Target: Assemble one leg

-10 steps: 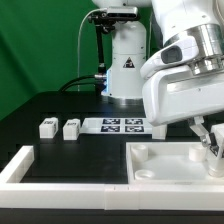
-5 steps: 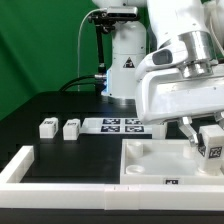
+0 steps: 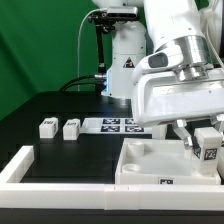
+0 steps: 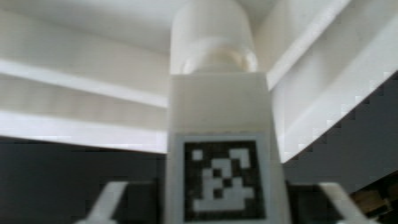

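Observation:
My gripper [image 3: 207, 148] is at the exterior view's right, shut on a stubby white leg [image 3: 208, 143] whose black-and-white tag faces the camera. It holds the leg upright over the near right corner of the large white panel [image 3: 150, 160]. I cannot tell whether the leg's end sits in a socket. In the wrist view the leg [image 4: 221, 130] fills the middle, tag toward the camera, its rounded end pointing at the panel [image 4: 71, 90]. My gripper [image 4: 221, 205] shows only as finger bits on either side.
Two more legs [image 3: 47, 127] [image 3: 71, 128] stand on the black table at the left. The marker board [image 3: 122, 125] lies behind the panel. A white raised border [image 3: 20, 165] runs along the table's front and left. The arm's base [image 3: 125, 60] stands at the back.
The gripper has turned, but the leg's tag still faces the camera. The panel has shifted toward the exterior view's left.

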Motion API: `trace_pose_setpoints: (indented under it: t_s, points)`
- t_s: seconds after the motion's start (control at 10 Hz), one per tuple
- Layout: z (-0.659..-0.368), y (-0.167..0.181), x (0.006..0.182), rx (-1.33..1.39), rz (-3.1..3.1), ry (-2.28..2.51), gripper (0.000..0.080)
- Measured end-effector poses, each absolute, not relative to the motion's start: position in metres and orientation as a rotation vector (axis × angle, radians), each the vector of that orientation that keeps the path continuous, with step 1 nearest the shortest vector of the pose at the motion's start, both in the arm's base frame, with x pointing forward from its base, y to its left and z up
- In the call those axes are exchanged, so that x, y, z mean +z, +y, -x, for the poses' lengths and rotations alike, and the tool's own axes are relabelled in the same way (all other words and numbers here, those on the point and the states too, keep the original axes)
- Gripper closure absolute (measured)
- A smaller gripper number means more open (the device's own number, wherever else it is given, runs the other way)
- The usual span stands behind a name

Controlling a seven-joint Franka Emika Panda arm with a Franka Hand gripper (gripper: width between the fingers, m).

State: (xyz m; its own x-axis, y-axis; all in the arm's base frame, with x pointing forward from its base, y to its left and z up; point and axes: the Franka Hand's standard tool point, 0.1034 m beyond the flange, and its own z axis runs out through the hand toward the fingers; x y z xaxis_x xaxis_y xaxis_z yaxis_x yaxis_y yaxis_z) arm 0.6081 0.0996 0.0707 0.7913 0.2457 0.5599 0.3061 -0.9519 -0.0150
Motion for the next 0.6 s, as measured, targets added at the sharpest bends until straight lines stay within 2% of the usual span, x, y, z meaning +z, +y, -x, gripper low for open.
trace_pose_setpoints:
  t_s: [0.1, 0.2, 0.3, 0.6]
  points:
    - [-0.6079, 0.0994, 0.0703, -0.875, 2.874, -0.444, 0.0295]
    - [-0.6078, 0.0994, 0.0701, -0.874, 2.874, -0.444, 0.0295]
    - [-0.6076, 0.0994, 0.0699, -0.873, 2.874, -0.444, 0.0176]
    - [-0.6074, 0.0995, 0.0694, -0.872, 2.874, -0.443, 0.0151]
